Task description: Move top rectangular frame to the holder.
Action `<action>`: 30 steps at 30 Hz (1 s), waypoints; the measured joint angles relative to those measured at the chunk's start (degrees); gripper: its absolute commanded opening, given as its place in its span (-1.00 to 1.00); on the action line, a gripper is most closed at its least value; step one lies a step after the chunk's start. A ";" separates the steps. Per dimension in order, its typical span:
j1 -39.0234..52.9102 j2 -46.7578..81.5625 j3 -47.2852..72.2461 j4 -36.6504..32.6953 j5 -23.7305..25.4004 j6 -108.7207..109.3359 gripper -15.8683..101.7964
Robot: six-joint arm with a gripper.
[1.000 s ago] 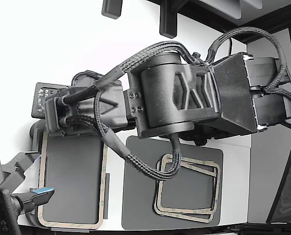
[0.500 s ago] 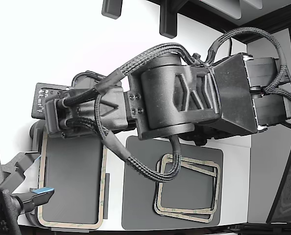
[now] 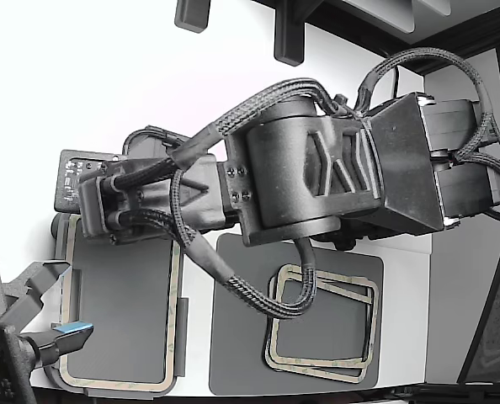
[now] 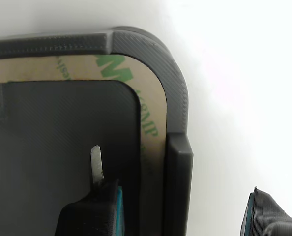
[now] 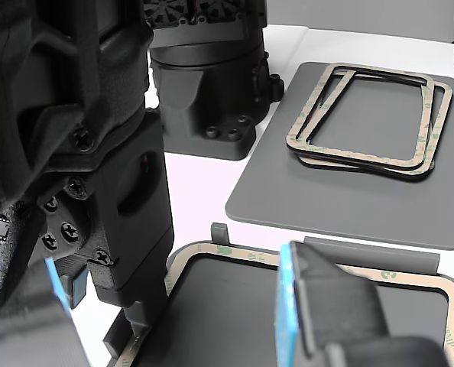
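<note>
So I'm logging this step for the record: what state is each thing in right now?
Frame: lying flat in the holder, seated inside its raised edge.
Holder: loaded with the frame.
Gripper: open, fingers straddling the holder's edge, gripping nothing.
Stacked frames: two left on the mat, askew to each other.
Mat: flat on the table under the stack.

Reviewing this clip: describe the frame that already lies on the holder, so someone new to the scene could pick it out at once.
In the exterior view, find the dark grey mat and go toward the view's left to the holder with raised tabs under the gripper. The beige frame there lies alone, following the holder's edge. The other frames are stacked askew on the mat.
</note>
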 measured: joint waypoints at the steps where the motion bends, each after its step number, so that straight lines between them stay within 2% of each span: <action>1: 0.00 0.00 0.00 0.00 0.09 0.00 0.97; 14: -0.70 4.92 2.37 0.00 5.19 3.52 0.97; 20: -3.25 13.97 8.53 -1.49 7.21 1.23 0.97; 26: -7.65 30.41 23.91 -10.11 8.35 -3.78 0.97; 30: -11.95 43.95 37.97 -18.63 4.13 -7.82 0.97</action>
